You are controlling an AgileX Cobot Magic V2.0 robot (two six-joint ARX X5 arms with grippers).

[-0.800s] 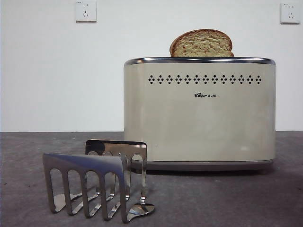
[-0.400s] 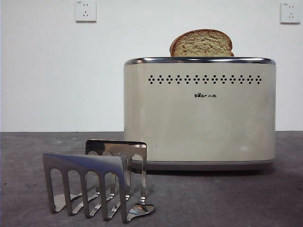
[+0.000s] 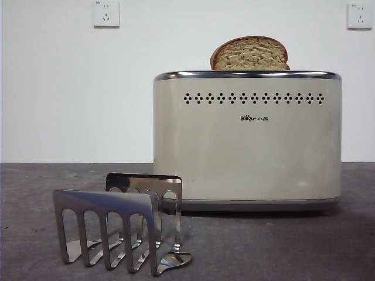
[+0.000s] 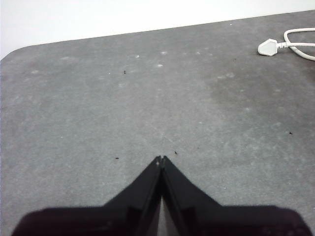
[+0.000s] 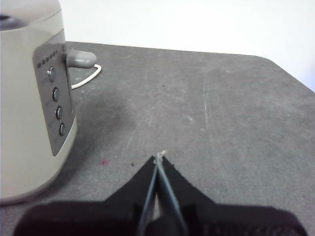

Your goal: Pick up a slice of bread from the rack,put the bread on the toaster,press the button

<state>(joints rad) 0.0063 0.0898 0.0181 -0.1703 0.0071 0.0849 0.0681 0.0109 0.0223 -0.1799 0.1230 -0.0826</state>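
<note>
The slice of bread [image 3: 250, 54] stands upright in the top of the cream toaster [image 3: 246, 140], its rounded top showing above the chrome rim. The steel rack [image 3: 120, 219] stands empty in front of the toaster's left end. Neither arm shows in the front view. My left gripper [image 4: 161, 160] is shut and empty over bare grey table. My right gripper [image 5: 159, 156] is shut and empty, low over the table beside the toaster's end panel [image 5: 37, 98], where a grey lever [image 5: 78, 58] and a column of round buttons [image 5: 55, 93] show.
A white plug and cable [image 4: 280, 45] lie on the table in the left wrist view. A white cable [image 5: 88, 78] runs behind the toaster in the right wrist view. Two wall sockets [image 3: 106, 13] sit on the white wall behind.
</note>
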